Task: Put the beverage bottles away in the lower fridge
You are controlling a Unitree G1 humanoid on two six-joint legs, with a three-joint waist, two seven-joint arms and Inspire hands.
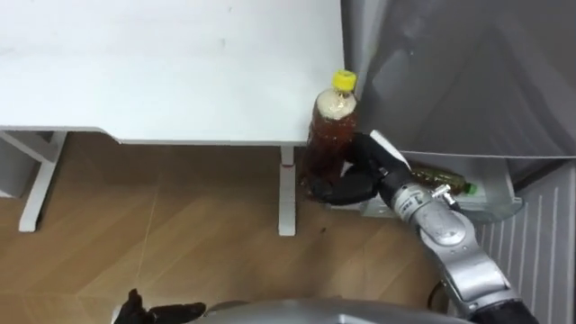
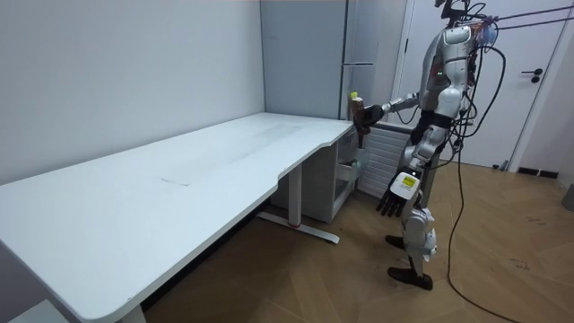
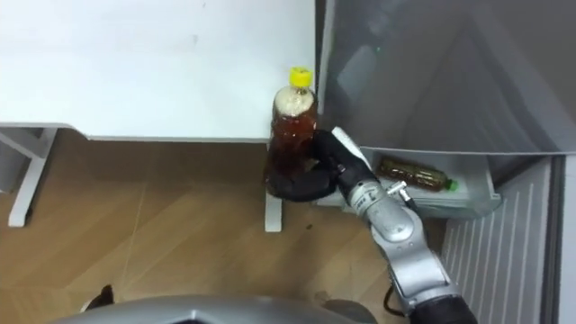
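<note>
A brown drink bottle (image 1: 331, 126) with a yellow cap stands upright in my right hand (image 1: 367, 169), whose fingers curl round its lower half. It hangs in the air just off the white table's (image 1: 162, 63) right corner, beside the grey fridge (image 1: 468, 72). In the room view the same bottle (image 2: 357, 112) is held out at waist height. Below, the lower fridge drawer (image 1: 493, 212) stands open, and a second brown bottle (image 1: 436, 175) with a green cap lies on its side in it. My left hand (image 2: 399, 191) hangs open by my hip.
A white ribbed panel (image 1: 540, 243) stands at the lower right by the open drawer. The table's white leg (image 1: 286, 193) stands just left of the held bottle. Wooden floor (image 1: 180, 234) lies under the table. I stand at the table's end, facing the fridge.
</note>
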